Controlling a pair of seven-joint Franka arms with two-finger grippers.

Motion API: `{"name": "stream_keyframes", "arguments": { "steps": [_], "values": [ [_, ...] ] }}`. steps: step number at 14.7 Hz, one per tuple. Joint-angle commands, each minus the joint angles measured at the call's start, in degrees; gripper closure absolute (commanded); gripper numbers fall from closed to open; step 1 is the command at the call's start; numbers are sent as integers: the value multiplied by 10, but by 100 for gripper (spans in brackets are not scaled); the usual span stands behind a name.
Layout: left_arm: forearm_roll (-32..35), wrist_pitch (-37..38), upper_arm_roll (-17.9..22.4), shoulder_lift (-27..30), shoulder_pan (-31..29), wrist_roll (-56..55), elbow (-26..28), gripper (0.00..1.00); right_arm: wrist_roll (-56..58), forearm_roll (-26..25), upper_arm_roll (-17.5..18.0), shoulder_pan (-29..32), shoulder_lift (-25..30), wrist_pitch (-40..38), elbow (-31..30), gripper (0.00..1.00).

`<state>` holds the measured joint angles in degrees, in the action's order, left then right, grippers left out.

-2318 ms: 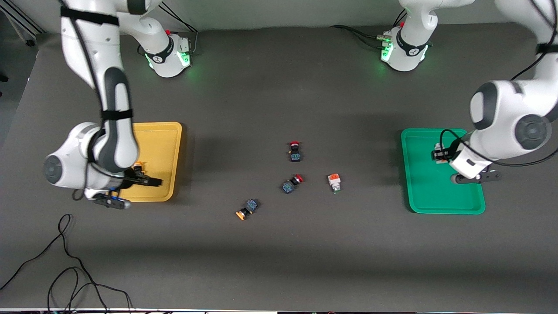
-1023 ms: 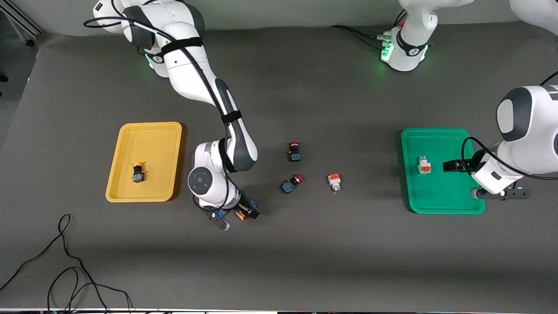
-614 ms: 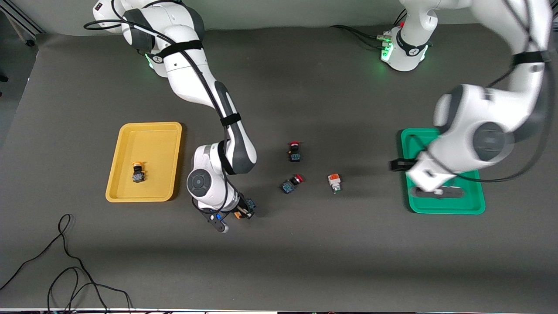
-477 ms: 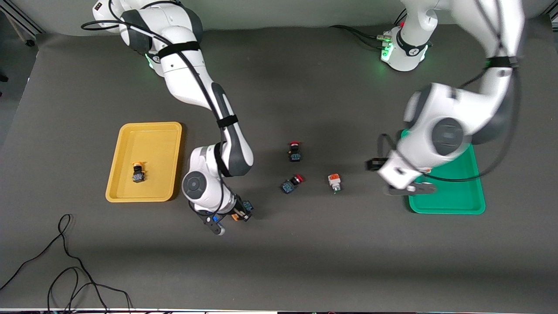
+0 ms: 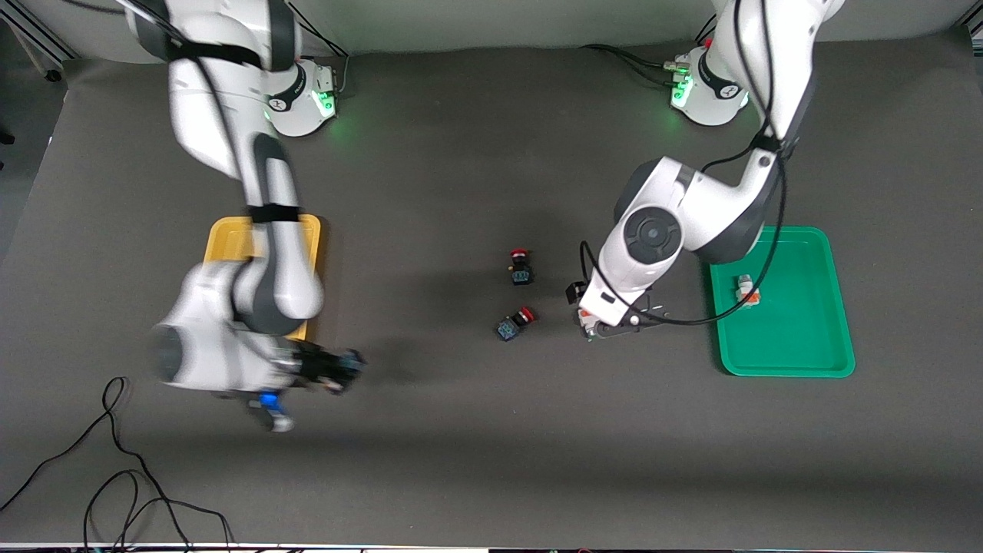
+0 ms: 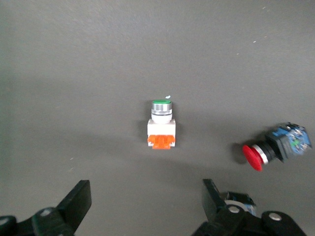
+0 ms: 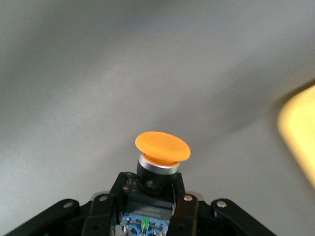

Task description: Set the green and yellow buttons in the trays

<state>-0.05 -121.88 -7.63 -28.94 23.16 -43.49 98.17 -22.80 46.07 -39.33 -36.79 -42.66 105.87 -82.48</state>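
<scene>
Two trays [image 5: 791, 361] [image 5: 224, 238], four task buttons [image 6: 161, 124] [image 5: 746, 291] [image 7: 161, 156], two red-capped switches [image 5: 520, 267] [image 5: 513, 323]

Front view: high camera facing both robot bases, covering the whole tabletop [image 5: 476, 461]. Left wrist view: looks straight down, close, over the left end effector [image 6: 142, 209]; shares the white-bodied button [image 6: 162, 126] and a red-capped switch [image 6: 275, 150] with the front view. Right wrist view: very close, angled along the held yellow-capped button [image 7: 161, 155], tabletop below.

No legible txt or labels.
</scene>
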Motion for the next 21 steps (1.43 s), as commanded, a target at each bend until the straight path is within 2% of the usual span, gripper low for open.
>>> {"name": "stream_keyframes", "arguments": {
  "steps": [1,3,5,7,10,11,13,16,17,18,19,21],
  "values": [
    [7,-44,10,-51,11,-15,-14,0,118,-29,-35,-21,121,7,-165,100],
    [8,-75,10,-79,12,-16,-13,0,144,-93,-53,-30,158,8,-215,100],
    [8,-108,11,-102,16,-19,-14,1,173,-127,-70,-33,185,11,-257,100],
    [8,-114,11,-110,16,-19,-13,13,214,-131,-93,-33,187,17,-279,100],
    [8,-112,11,-110,15,-21,-13,57,257,-132,-95,-33,181,77,-334,100],
    [8,-109,11,-108,14,-25,-14,66,273,-132,-95,-32,182,102,-355,100],
    [8,-101,11,-97,10,-27,-16,76,276,-115,-94,-35,182,166,-403,100],
    [6,-83,16,-75,8,-27,-23,78,265,-52,-93,-81,176,218,-440,100],
    [5,-66,16,-64,6,-27,-28,78,247,-52,-93,-88,173,219,-438,73],
    [2,-38,15,-47,0,-27,-34,78,235,-52,-93,-88,173,218,-436,30],
    [0,-3,14,-25,-1,-25,-43,78,234,-52,-94,-88,173,217,-432,0],
    [-3,83,14,18,-5,-20,-64,78,239,-67,-94,-87,174,211,-415,0]
  ]
}}
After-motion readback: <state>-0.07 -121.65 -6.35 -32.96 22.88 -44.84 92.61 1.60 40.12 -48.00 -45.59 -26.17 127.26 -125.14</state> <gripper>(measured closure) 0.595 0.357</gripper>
